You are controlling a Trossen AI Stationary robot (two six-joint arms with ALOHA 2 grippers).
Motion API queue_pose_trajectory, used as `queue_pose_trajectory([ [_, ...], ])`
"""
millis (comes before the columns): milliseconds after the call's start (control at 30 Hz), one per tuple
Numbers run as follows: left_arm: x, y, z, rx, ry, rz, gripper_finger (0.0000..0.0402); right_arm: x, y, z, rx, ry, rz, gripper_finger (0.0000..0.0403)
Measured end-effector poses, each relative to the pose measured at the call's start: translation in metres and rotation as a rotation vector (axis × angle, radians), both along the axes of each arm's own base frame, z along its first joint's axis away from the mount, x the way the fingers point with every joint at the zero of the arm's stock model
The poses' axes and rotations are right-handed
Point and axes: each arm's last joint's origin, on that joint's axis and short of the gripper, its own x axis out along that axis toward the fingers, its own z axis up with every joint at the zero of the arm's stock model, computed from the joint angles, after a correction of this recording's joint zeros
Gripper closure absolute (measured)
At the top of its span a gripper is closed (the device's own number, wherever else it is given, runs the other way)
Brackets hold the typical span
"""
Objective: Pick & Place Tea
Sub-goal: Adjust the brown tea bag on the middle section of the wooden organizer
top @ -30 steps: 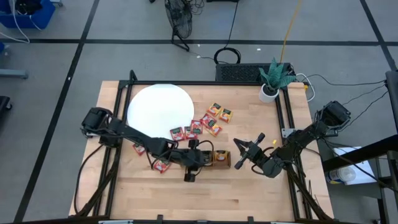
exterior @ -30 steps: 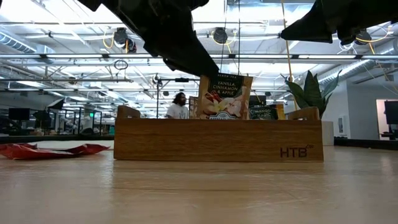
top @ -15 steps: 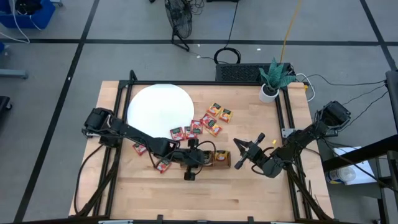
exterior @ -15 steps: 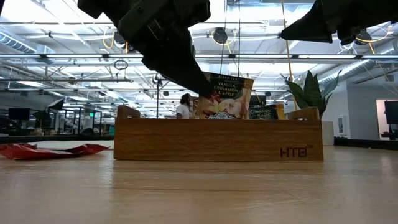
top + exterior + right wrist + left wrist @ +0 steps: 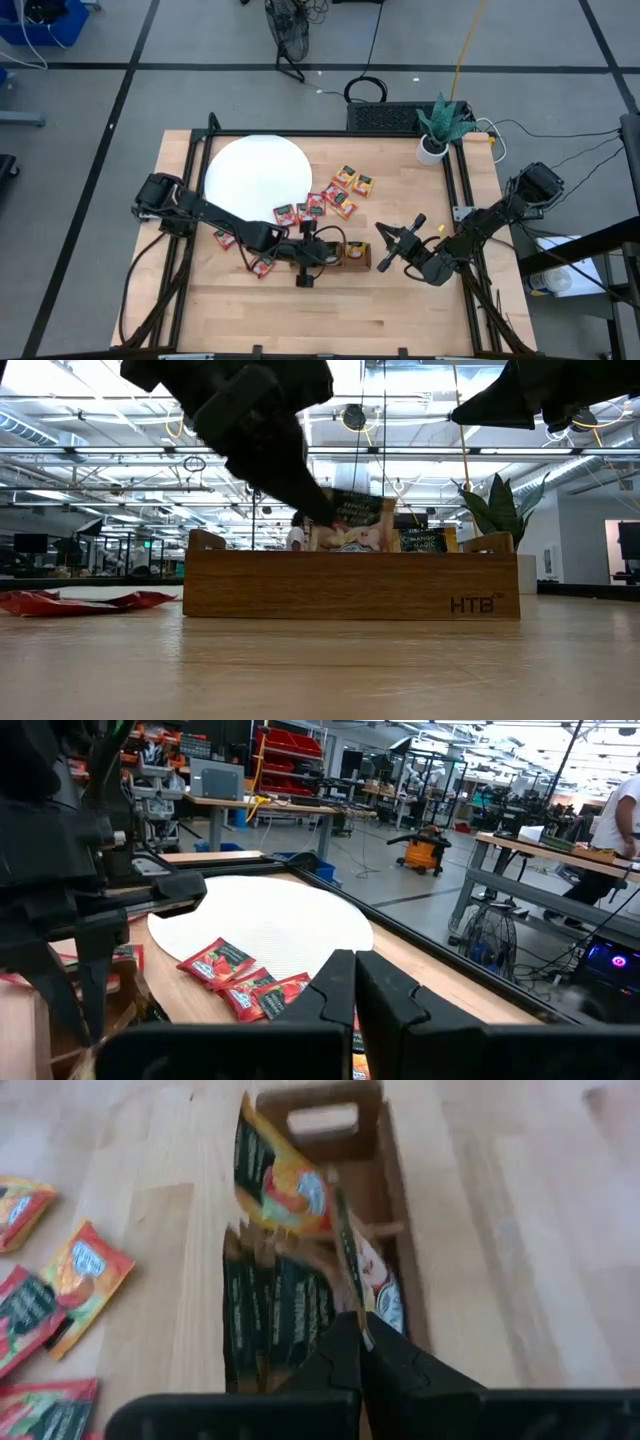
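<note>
My left gripper (image 5: 322,252) (image 5: 362,1338) hovers over the brown wooden tray (image 5: 356,257) (image 5: 350,586), shut on a pale tea sachet (image 5: 352,523) (image 5: 352,1270). An orange-yellow sachet (image 5: 275,1175) and dark ones (image 5: 285,1310) stand in the tray's compartments. Loose red and orange sachets (image 5: 325,203) lie on the table beside the white disc (image 5: 255,175); more red ones (image 5: 262,267) lie under the left arm. My right gripper (image 5: 398,238) (image 5: 355,982) waits to the tray's right, shut and holding nothing. My left gripper pinches the pale sachet by its upper edge (image 5: 350,1302), near one top corner (image 5: 330,510), between its two fingers. The fingers come from above, slanting down from the table's left. The sachet hangs tilted below them, its lower part inside the tray behind the near wall.
A potted plant (image 5: 437,132) stands at the table's far right corner. Two red sachets (image 5: 80,601) lie flat on the wood left of the tray in the low view. Bare table lies toward the near edge (image 5: 330,315).
My left gripper has gone down toward the tray and has now shut. The pale sachet stood well above the tray's wall before; now it has tipped and sunk lower between the walls, only its upper half showing.
</note>
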Motion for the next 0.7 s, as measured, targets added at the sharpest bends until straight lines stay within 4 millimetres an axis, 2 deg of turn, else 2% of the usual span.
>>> queue_pose_trajectory([
  [300,-0.008,-0.007,-0.016,0.007,0.005,-0.019,0.04,0.0,0.0,-0.001,-0.006,0.006,-0.003,0.0403],
  [700,-0.008,-0.007,-0.017,-0.022,-0.02,-0.036,0.0376,0.0,0.0,0.0,-0.005,0.005,-0.004,0.0403],
])
